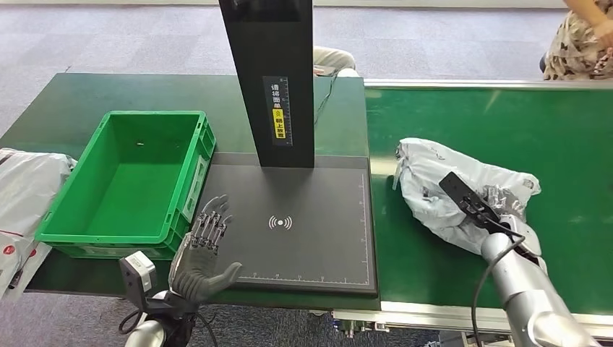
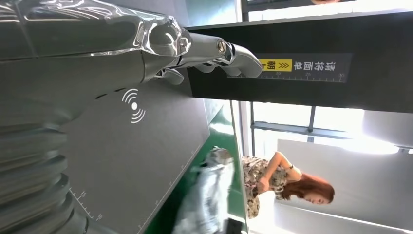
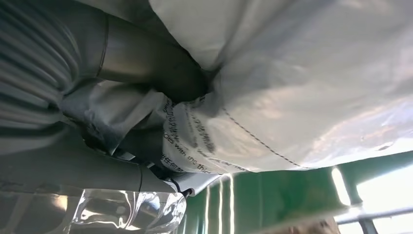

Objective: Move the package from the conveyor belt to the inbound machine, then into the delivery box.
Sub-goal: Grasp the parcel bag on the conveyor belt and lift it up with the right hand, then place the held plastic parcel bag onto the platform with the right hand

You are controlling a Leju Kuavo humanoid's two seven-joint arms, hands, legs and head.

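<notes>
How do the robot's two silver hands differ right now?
The left hand holds nothing, its fingers apart, while the right hand grips the crumpled grey plastic package. The left hand hovers at the near left edge of the black inbound machine platform, beside the green plastic crate; the right hand is over the green conveyor belt. The left hand is plain to see; the package partly hides the right hand. Both are many-fingered, on silver arms.
</notes>
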